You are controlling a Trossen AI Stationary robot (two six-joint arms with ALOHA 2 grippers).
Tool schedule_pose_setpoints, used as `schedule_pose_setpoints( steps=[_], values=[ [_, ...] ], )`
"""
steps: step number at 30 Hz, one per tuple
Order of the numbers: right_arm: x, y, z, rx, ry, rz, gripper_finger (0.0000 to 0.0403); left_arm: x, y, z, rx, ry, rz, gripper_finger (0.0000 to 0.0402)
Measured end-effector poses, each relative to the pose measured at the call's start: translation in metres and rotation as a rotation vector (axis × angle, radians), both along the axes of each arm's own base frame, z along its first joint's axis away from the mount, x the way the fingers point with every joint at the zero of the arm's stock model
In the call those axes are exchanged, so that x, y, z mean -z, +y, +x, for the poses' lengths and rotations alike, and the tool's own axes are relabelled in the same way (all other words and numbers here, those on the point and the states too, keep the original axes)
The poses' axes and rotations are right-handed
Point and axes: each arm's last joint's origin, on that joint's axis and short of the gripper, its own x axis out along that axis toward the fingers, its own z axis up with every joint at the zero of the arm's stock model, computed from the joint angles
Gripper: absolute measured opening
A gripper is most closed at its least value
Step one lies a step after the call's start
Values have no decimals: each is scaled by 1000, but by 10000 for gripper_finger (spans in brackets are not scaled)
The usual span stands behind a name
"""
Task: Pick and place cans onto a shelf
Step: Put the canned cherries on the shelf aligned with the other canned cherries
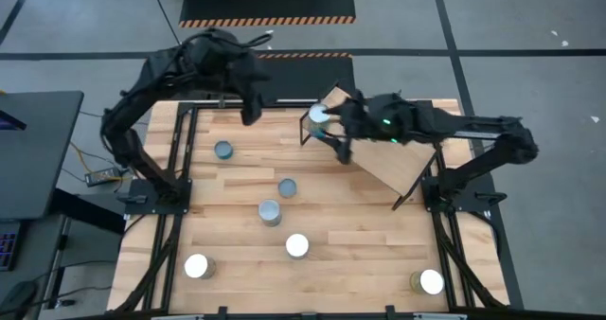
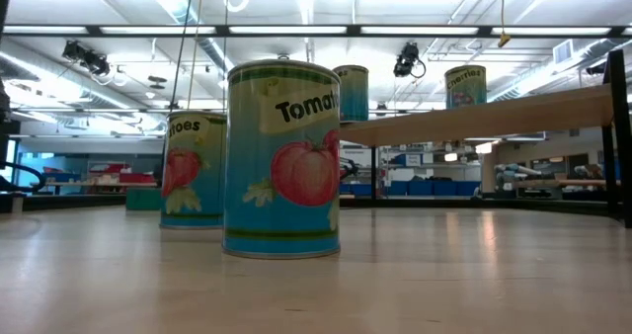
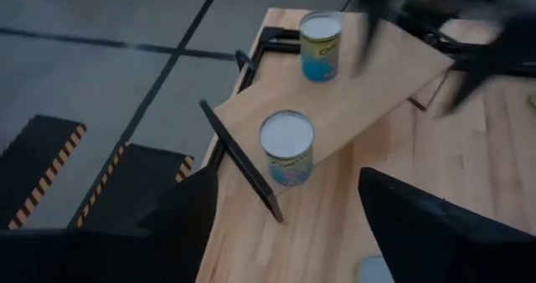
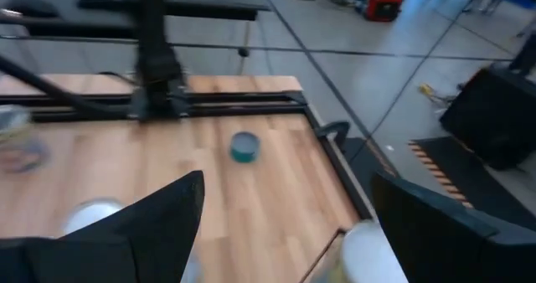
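The shelf [image 1: 398, 164] is a light-wood board on a black frame, set askew at the table's back right. A white-topped can [image 1: 320, 115] stands on the shelf's near corner; the left wrist view shows that can [image 3: 286, 145] and a second can [image 3: 321, 44] farther along the shelf [image 3: 394, 74]. My left gripper [image 1: 251, 112] hovers left of the shelf, its fingers [image 3: 180, 220] open and apart from the can. My right gripper [image 1: 341, 150] hangs over the shelf's left end, open [image 4: 285, 216] and holding nothing. Several cans stand on the table, one [image 1: 223, 150] at the left.
Loose cans stand mid-table [image 1: 287, 187], [image 1: 270, 213], [image 1: 297, 245] and near the front corners [image 1: 197, 265], [image 1: 431, 282]. A tomato-label can [image 2: 282, 156] stands large in the low view. Black frame rails [image 1: 180, 159] run along both table sides. A dark monitor [image 1: 28, 150] stands off the left.
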Motion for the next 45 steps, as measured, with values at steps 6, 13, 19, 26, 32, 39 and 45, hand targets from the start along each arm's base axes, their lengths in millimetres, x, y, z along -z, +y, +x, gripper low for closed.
schedule_pose_setpoints(
  steps=[6, 13, 19, 26, 32, 39, 45],
  values=[
    [13, -36, 29, 66, 41, 65, 318, 1, 2, -4, 4, 25, 17, 245],
    [26, -76, 29, 46, 138, 188, 165, 2, 0, -4, 8, 34, 5, 198],
    [32, -94, 26, 104, 163, 213, 34, 2, 0, -4, 14, 43, 12, 175],
    [47, -101, 28, 105, 232, 290, 16, 2, 0, -4, 25, 48, 26, 172],
    [55, -101, 28, 115, 289, 315, 5, 3, 0, -4, 23, 56, 23, 172],
    [49, -94, 10, 151, 365, 333, 7, 6, -1, -7, 24, 100, 4, 172],
    [42, -82, -16, 155, 477, 366, 5, 7, -1, -8, 22, 110, -2, 172]
  ],
)
